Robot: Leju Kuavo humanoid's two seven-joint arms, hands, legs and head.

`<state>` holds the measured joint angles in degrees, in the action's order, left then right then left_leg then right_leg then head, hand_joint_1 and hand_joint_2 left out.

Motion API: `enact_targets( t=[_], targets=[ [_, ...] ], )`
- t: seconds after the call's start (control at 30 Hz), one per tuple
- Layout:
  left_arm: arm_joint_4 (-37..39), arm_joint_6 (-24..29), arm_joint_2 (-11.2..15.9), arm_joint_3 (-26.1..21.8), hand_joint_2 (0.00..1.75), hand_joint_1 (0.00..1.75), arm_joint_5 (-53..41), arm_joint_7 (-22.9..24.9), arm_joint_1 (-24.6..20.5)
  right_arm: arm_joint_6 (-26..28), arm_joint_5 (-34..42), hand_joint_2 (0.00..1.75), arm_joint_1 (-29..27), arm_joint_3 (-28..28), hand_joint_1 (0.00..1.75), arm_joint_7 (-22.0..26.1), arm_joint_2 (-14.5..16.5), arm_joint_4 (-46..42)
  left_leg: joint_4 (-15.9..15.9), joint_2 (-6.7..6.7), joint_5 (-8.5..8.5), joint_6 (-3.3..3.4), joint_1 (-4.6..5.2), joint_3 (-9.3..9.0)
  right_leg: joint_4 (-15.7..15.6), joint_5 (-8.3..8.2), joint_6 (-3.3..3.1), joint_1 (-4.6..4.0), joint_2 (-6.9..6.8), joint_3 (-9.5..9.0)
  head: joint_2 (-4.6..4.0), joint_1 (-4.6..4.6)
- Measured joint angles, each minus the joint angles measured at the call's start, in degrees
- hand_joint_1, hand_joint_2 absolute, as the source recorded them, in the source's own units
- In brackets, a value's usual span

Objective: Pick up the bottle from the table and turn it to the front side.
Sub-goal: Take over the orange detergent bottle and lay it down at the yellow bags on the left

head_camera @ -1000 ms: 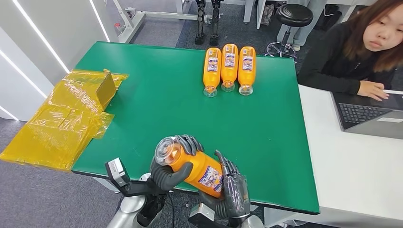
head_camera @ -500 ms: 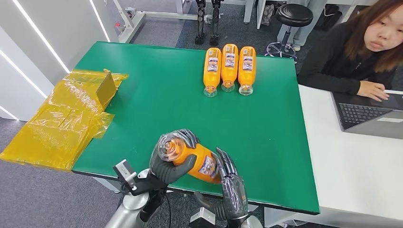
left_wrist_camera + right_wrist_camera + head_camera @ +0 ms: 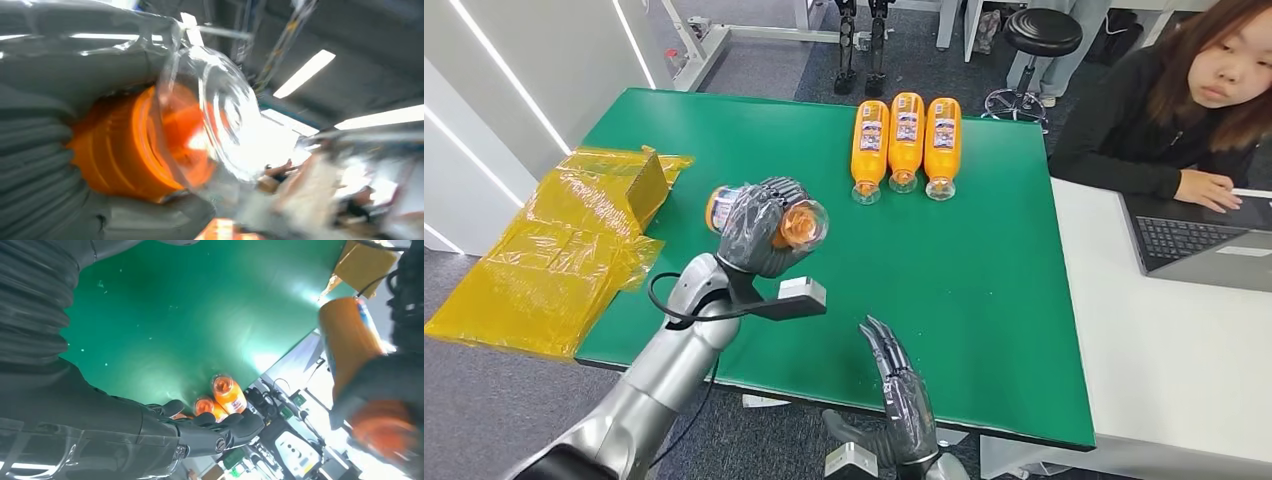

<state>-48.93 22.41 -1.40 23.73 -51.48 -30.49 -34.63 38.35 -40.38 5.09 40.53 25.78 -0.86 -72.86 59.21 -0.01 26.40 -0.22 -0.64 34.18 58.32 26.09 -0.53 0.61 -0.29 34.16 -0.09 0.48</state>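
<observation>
Above green tabletop (image 3: 984, 300) | my left hand (image 3: 759, 235) grips orange plastic bottle (image 3: 799, 222), right hand (image 3: 902, 395) empty, fingers apart | mid-turn; next: set label up.

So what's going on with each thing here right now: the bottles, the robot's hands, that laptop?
Held bottle: lifted off the table, lying sideways, clear cap toward the camera.
Left hand: wrapped around that bottle.
Right hand: holding nothing, fingers apart.
Three bottles: lying side by side on the green table, labels up.
Laptop: lid open.
</observation>
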Motion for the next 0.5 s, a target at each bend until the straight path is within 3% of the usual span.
enact_targets(
  t=[0.13, 0.23, 0.5],
  targets=[
    [12.1, -2.1, 0.9, 2.1, 1.75, 1.75, -11.1, 9.1, -6.7, 0.4, 1.3, 1.75, 0.1, 0.1, 0.00, 0.4, 0.1, 0.6, 0.0, 0.06, -0.02, -0.03, 0.00, 0.02, 0.0, -0.04, -0.05, 0.00, 0.10, 0.06, 0.00, 0.00],
    [18.8, -8.2, 1.7, 4.4, 1.75, 1.75, -17.4, 14.8, -10.4, 0.6, 2.3, 1.75, 0.1, 0.2, 0.00, 0.4, 0.1, 0.8, 0.0, 0.13, -0.02, -0.04, 0.00, 0.03, 0.0, -0.04, -0.05, 0.00, 0.19, 0.09, 0.00, 0.01],
    [28.5, -20.0, 6.3, 7.8, 1.75, 1.75, -21.8, 24.2, -13.9, 0.4, 4.4, 1.75, 0.0, 0.2, 0.00, 0.3, 0.1, 0.8, 0.0, 0.32, -0.01, -0.05, 0.00, 0.03, 0.1, -0.04, -0.07, -0.01, 0.38, 0.21, 0.00, 0.00]
  ],
)
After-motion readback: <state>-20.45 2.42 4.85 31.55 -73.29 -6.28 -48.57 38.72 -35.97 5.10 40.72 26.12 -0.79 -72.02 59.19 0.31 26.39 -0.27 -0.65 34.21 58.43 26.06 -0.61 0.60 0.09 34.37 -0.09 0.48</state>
